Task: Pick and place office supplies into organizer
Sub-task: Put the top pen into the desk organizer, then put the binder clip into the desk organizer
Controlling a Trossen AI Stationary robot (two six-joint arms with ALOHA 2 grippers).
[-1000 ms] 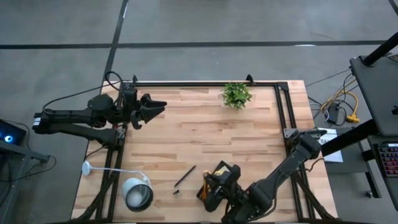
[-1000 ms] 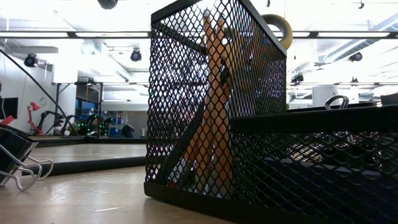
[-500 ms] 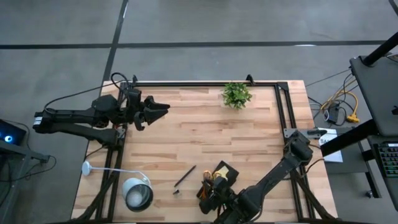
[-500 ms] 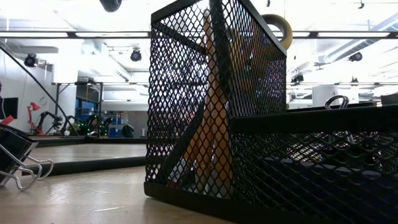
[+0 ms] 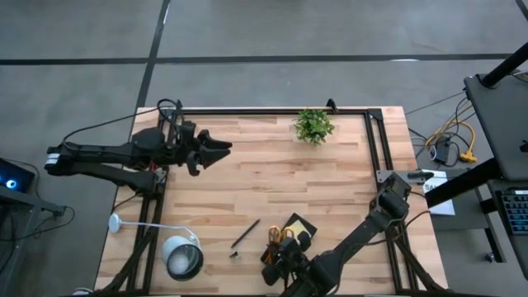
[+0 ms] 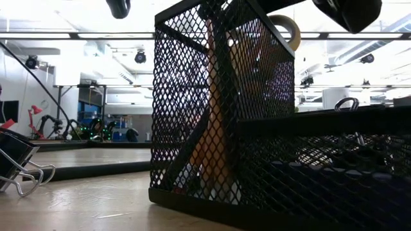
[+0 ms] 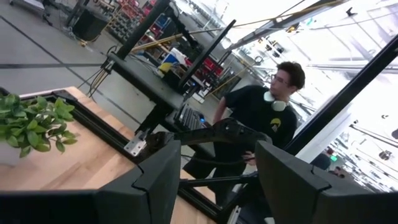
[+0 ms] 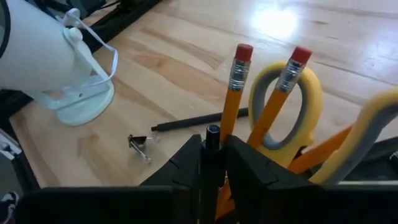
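At the frame's bottom centre, the right gripper (image 8: 212,163) pinches a slim black pen (image 8: 212,133) upright to drop it into the black mesh organizer (image 5: 294,233); the left gripper (image 5: 221,148) waits open, upper left.

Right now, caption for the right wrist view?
Right gripper lowers a black pen among pencils and scissors in the organizer.

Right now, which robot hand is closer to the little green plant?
Left. The left gripper hovers at the table's far-left side, across bare wood from the plant. The right gripper is at the organizer, at the near edge.
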